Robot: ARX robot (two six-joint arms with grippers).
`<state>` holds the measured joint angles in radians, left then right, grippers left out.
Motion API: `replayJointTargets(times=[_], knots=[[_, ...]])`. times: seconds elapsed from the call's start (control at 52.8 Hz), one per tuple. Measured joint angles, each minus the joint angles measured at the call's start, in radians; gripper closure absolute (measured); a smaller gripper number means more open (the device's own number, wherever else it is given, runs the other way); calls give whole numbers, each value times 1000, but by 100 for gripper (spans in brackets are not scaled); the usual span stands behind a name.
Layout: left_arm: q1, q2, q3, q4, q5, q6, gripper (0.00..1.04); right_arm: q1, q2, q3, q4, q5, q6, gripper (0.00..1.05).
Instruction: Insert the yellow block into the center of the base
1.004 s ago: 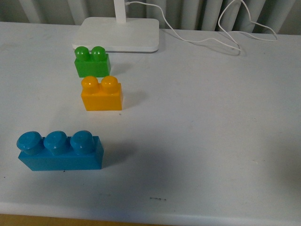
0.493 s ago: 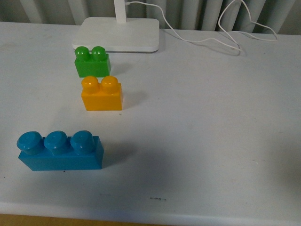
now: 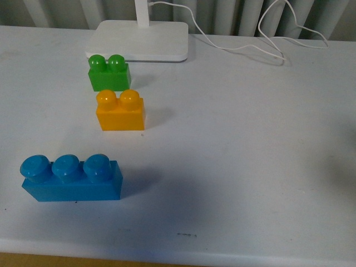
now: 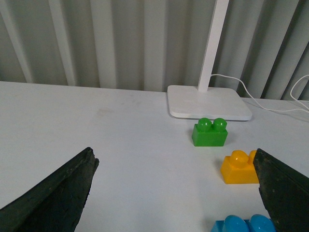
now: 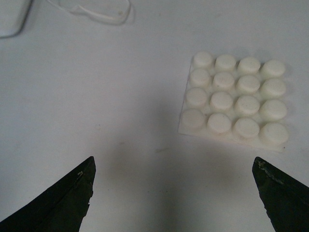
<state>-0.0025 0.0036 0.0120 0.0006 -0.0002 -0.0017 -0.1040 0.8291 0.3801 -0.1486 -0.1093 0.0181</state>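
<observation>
The yellow block (image 3: 120, 111) stands upright on the white table, left of centre in the front view, studs up. In the left wrist view the yellow block (image 4: 238, 167) lies just inside one fingertip (image 4: 282, 186) of my left gripper (image 4: 176, 166), which is open over bare table. The base (image 5: 235, 100), a white studded plate, lies flat in the right wrist view, beyond and to one side of my open right gripper (image 5: 174, 166). Nothing sits between either gripper's fingers. Neither gripper nor the base shows in the front view.
A green two-stud brick (image 3: 109, 73) stands just behind the yellow one, and a blue three-stud brick (image 3: 71, 178) sits nearer the table's front edge. The white lamp foot (image 3: 139, 40) with its cable (image 3: 250, 44) lies at the back.
</observation>
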Motion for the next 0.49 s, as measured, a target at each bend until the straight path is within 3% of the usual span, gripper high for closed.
replayJointTargets(times=[0.265,0.493], knots=[[0,0,0,0,0,0,6,39,583,360,-92,66,-74,9],[0,0,0,0,0,0,6,43,752,496,-127,135,-102,9]])
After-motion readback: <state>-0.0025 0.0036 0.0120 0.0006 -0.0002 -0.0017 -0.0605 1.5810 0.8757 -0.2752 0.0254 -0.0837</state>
